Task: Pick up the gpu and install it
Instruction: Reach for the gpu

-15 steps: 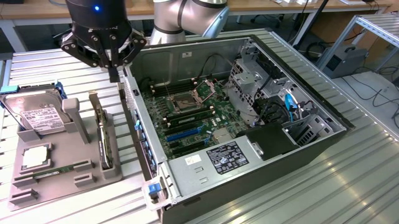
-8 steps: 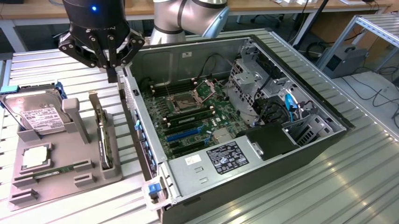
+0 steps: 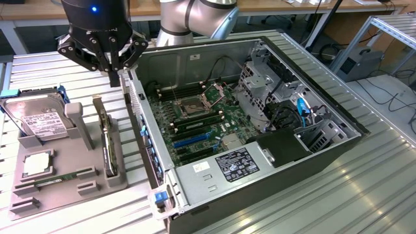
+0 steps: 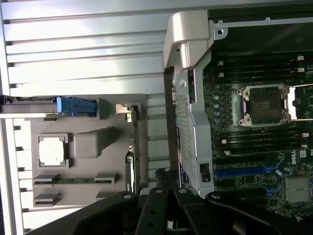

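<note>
I am seeing the fingers [image 3: 115,74] pressed together with nothing between them. The gripper [image 3: 116,83] is hanging in the air over the far part of the table [image 3: 364,195], by the upper corner of the computer case [image 3: 182,63]. In the wrist view the gripper [image 4: 169,195] is sitting over the narrow strip between the case's rear wall and the gray holder [image 4: 88,147].

I am looking for writing. The hard drive [image 3: 39,122] is carrying a white label and the power supply [image 3: 237,165] a black one with pale print, but I cannot read either. A small white sticker [image 3: 194,57] on the case wall is no clearer.

The gpu [image 3: 107,146] is standing on edge in a slot along the holder's edge nearest the case, with its pale bracket [image 4: 128,110] at the end toward the gripper. It is sitting apart from the fingers and below them. The air above its upper edge is lying open, though the case wall is running close beside it. Inside the case, the blue slots [image 3: 192,141] on the motherboard [image 3: 215,122] are lying uncovered.
</note>
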{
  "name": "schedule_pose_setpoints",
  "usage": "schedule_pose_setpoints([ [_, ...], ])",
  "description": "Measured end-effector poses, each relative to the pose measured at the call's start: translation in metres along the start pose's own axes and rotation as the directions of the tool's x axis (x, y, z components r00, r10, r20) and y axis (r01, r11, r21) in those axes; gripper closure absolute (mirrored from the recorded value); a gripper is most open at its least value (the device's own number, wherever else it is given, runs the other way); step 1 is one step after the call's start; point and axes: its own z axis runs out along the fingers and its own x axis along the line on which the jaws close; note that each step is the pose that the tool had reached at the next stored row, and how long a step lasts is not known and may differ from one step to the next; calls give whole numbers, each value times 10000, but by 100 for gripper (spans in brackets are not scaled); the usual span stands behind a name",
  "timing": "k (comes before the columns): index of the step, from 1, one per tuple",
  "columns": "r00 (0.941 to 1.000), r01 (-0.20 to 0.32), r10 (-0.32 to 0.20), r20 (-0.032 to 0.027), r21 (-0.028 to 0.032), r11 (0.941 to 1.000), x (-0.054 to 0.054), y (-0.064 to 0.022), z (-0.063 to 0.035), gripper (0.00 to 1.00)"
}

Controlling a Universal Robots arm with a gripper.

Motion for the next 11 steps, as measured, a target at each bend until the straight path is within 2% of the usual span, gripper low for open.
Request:
schedule_pose_setpoints([
  [11, 10000, 0, 0, 0, 0, 10000, 53, -4, 3, 89],
])
